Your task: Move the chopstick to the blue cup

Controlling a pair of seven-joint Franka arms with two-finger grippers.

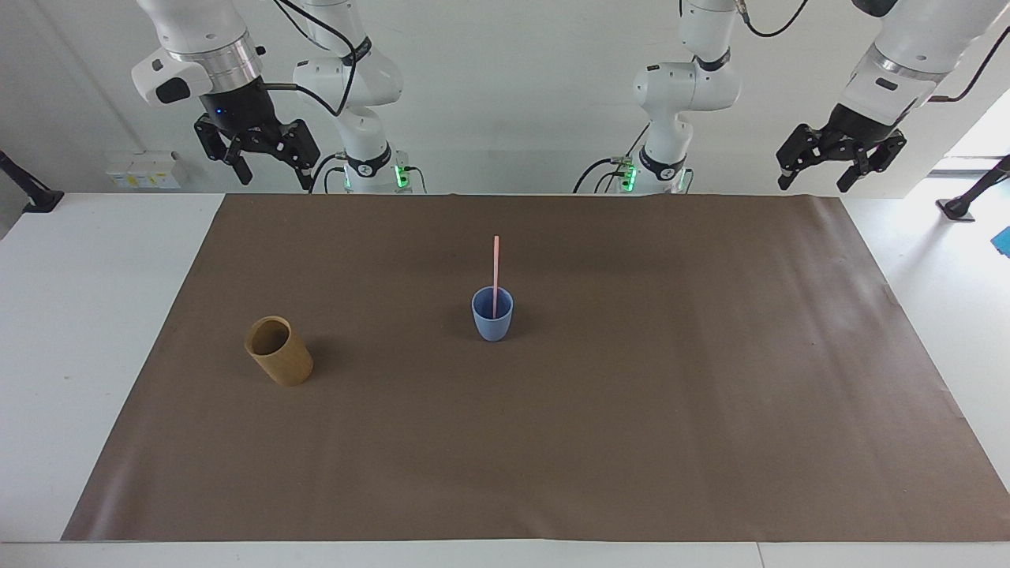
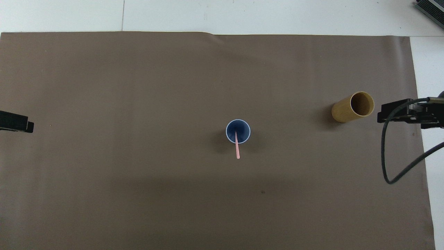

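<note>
Table [image 1: 95, 331], white, carries a brown mat [image 1: 631, 410] that covers most of its top; two white arms rise at the robots' end, both lifted clear of everything on the mat; the right arm [image 1: 197, 39] holds the right gripper [image 1: 268, 173] in the air over the middle of the mat's side at its own end of the table, jaws spread and empty; in the overhead view that gripper [image 2: 381, 116] shows at the edge, just beside the tan cup's mouth but high above it, with a black cable [image 2: 392, 166] looping below; the left arm [image 1: 907, 47] waits with the left gripper [image 1: 813, 177] raised over the middle of the mat's side at the left arm's end, jaws also spread and empty; only a dark tip of it [image 2: 30, 126] enters the overhead view; a tan cup [image 1: 278, 350] stands upright toward the right arm's end of the mat, its inside bare; the blue cup [image 1: 492, 314] stands upright near the middle of the mat, well apart from the tan one; the chopstick [image 1: 495, 268], pale pink, stands in the blue cup, its lower end inside and its upper part rising above the rim, leaning slightly toward the robots.
</note>
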